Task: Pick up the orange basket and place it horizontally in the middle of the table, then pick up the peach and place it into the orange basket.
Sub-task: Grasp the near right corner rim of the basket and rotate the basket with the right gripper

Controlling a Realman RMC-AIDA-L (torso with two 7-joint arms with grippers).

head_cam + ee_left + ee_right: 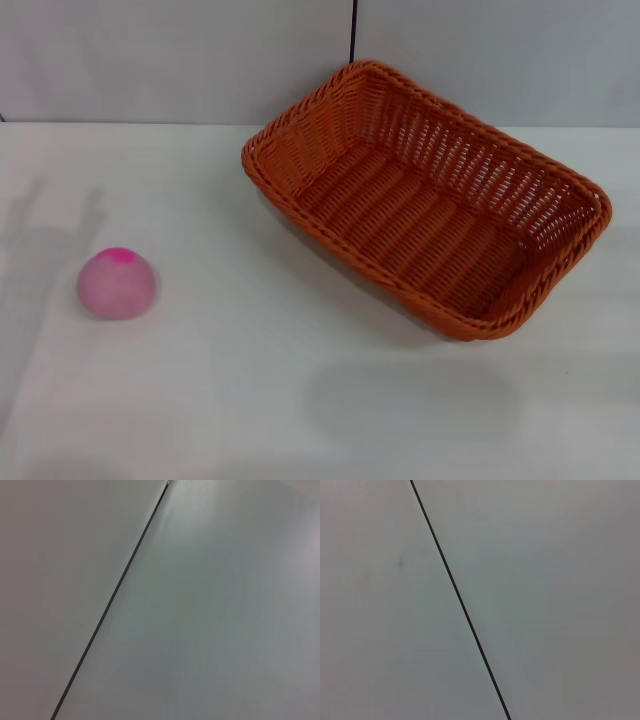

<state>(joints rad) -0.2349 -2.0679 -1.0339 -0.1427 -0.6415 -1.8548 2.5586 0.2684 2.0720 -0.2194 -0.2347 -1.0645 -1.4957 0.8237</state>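
The orange basket (pixel 425 195) sits on the white table (pixel 250 400) at the right of the head view, turned at a slant with one corner toward the back wall. It holds nothing. The peach (pixel 117 283), pale pink with a magenta blotch on top, rests on the table at the left, well apart from the basket. Neither gripper shows in any view. Both wrist views show only plain grey panels split by a thin dark seam (pixel 115 592) (pixel 460 602).
A grey wall with a dark vertical seam (pixel 353 30) stands behind the table's far edge. Faint shadows lie on the tabletop at the far left and near the front centre.
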